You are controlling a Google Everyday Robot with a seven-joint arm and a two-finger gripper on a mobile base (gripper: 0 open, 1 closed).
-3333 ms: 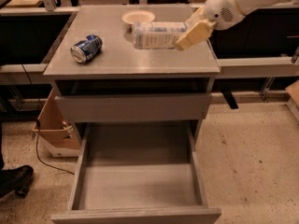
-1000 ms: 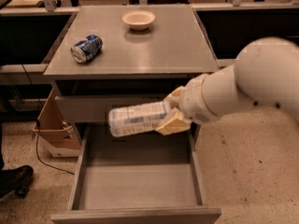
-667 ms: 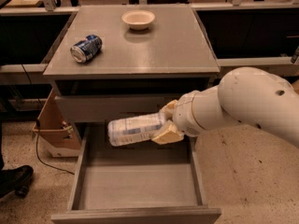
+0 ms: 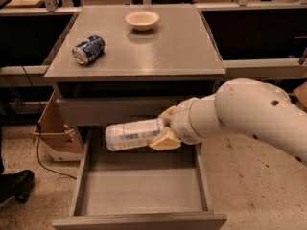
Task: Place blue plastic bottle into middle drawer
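At the 6 o'clock edge of the view, the middle drawer point(image 4: 139, 220) stood pulled out, with its tray open toward me. Over the rear part of that tray I recorded the blue plastic bottle point(image 4: 132, 135) lying horizontal, free end pointing to 9 o'clock. The gripper point(image 4: 164, 128) was clamped on the bottle's 3 o'clock end, with one tan finger over it and one under it. The white arm point(image 4: 249, 114) entered from 3 o'clock. Directly behind the bottle sat the closed upper drawer front point(image 4: 110, 110). At 9 o'clock of the cabinet, a cardboard box point(image 4: 53, 134) rested on the floor. Farther back, on the cabinet top point(image 4: 172, 47), a dented blue can point(image 4: 88, 49) lay on its side at 10 o'clock. A pale bowl point(image 4: 142, 19) stood upright toward 12 o'clock, well apart from the can.
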